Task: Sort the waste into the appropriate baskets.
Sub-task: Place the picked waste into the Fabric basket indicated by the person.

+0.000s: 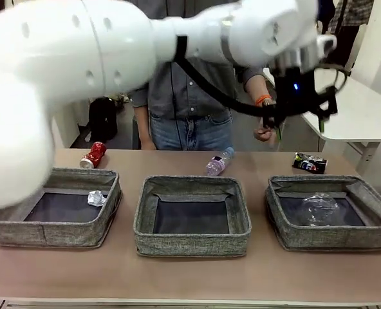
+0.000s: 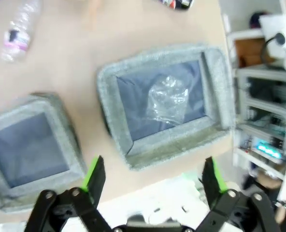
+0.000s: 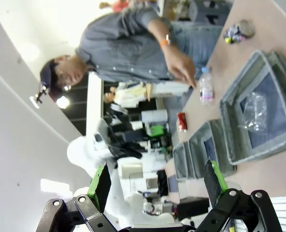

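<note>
Front view: white left arm [image 1: 113,45] runs across the top. The left gripper [image 1: 300,127] hangs high at the right side, above the baskets. It's dark and partly lost vs. the background, so the finger gap is hard to read here.

Three low rectangular grey woven-fabric baskets sit in a row on the tan table [image 1: 190,280].
- Left basket [image 1: 49,233] has the crumpled white paper ball [image 1: 96,198] in it.
- Middle basket [image 1: 190,243] has nothing in it.
- Right basket [image 1: 332,237] holds the clear plastic bag [image 1: 319,209].

So 2 of 5 pcs are binned. The other 3 lie on the table behind the baskets:
- crushed red can [image 1: 94,155], behind the left basket
- clear bottle with pink label [image 1: 219,162], behind the middle one
- crushed dark multicoloured can [image 1: 309,163], behind the right one

Person's hand [image 1: 264,133], w/ orange wristband, hangs past the far edge.

Left wrist view: green pads [image 2: 92,175] are spread wide w/ nothing between them. The right basket w/ the bag is straight below. The middle basket is cut off at the frame edge. The bottle is a blur in the top corner and the dark can is cut by the top edge.

Right wrist view: rolled sideways. The right gripper [image 3: 157,182] is wide open and empty, up off the table, well apart from the litter. The bag shows in the nearest basket. The other two baskets are foreshortened, so contents can't be told. Bottle and both cans are small on the table beyond.
</note>
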